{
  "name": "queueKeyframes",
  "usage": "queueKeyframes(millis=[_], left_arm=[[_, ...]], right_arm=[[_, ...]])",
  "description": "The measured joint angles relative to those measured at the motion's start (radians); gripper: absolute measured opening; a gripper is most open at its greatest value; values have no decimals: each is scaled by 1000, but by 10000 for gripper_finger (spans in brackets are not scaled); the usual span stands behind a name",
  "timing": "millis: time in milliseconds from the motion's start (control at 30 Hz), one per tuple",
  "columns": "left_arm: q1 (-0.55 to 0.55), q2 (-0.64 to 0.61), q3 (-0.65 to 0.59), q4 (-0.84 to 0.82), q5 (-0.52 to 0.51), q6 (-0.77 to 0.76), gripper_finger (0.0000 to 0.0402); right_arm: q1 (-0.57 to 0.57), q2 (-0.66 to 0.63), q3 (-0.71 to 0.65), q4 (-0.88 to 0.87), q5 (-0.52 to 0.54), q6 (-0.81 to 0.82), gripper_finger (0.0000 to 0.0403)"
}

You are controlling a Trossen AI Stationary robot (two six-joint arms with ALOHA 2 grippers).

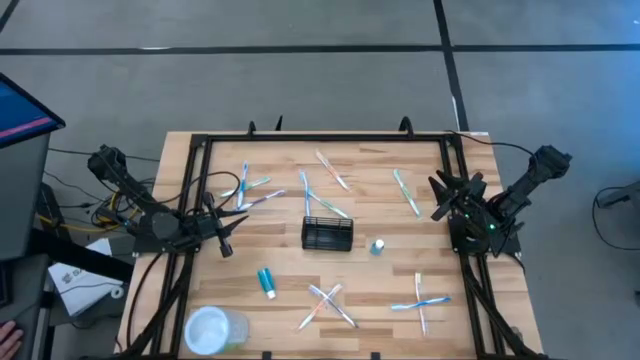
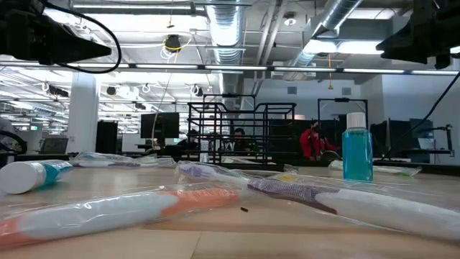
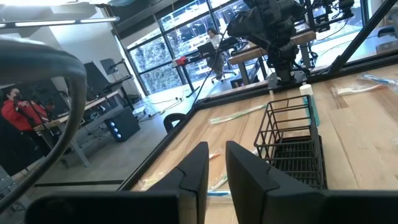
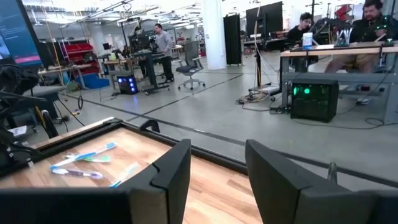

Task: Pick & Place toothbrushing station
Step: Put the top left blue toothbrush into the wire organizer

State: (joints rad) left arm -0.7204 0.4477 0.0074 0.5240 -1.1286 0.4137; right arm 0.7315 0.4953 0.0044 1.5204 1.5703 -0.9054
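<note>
The toothbrushing station, a small black wire-mesh caddy (image 1: 327, 233), stands on its base at the middle of the wooden table; it also shows in the low view (image 2: 241, 137) and the left wrist view (image 3: 292, 143). My left gripper (image 1: 228, 234) hovers at the table's left side, pointing at the caddy. Its fingers (image 3: 216, 168) are open by a narrow gap with nothing between them. My right gripper (image 1: 446, 196) waits at the right side, open (image 4: 217, 168) and empty. Several wrapped toothbrushes (image 1: 320, 305) lie flat around the caddy.
A small blue bottle (image 1: 377, 246) stands just right of the caddy. A toothpaste tube (image 1: 266, 281) lies toward the near left, and a clear round cup (image 1: 212, 328) sits at the near left corner. A black frame (image 1: 320, 139) borders the table. People sit in the room beyond.
</note>
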Motion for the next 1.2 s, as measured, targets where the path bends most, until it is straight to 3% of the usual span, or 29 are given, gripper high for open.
queueKeyframes(millis=[367, 533, 833, 1200], left_arm=[[0, 0, 0, 6, 8, 0, 49], [0, 0, 0, 10, 127, 0, 49], [8, 0, 0, 115, 262, -14, 49], [106, 0, 89, 139, 2, -38, 49]], right_arm=[[0, 0, 0, 0, -7, 13, 145], [0, 0, 0, 0, -106, 65, 145], [-1, 2, 0, -80, -114, 79, 145], [-59, 2, 0, -290, -133, 254, 145]])
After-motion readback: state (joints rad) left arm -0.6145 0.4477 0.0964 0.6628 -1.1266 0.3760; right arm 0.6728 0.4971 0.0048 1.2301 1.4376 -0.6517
